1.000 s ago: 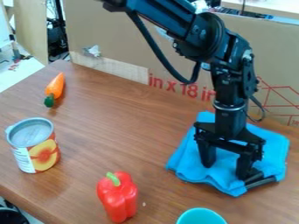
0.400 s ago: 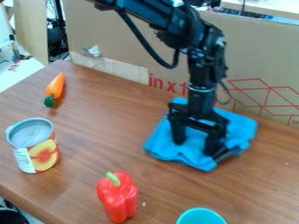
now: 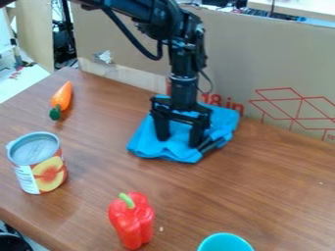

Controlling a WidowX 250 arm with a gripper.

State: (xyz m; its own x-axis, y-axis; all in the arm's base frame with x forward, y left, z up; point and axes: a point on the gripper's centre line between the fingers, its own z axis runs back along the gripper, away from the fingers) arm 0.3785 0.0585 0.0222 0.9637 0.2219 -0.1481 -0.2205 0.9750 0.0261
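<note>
Just above the center of the frame, a black gripper (image 3: 178, 139) stands, fingers spread wide, on a rumpled blue cloth (image 3: 226, 117) atop a brown wood-grain table (image 3: 262, 181). Across from me, red-printed cardboard (image 3: 229, 54) walls the far edge; a peach-labeled can (image 3: 44, 169) and toy carrot (image 3: 62, 97) occupy the left, a red pepper (image 3: 132, 223) the lower center.

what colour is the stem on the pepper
The stem is light green, on top of the red pepper; it shows best in the camera view.
</note>
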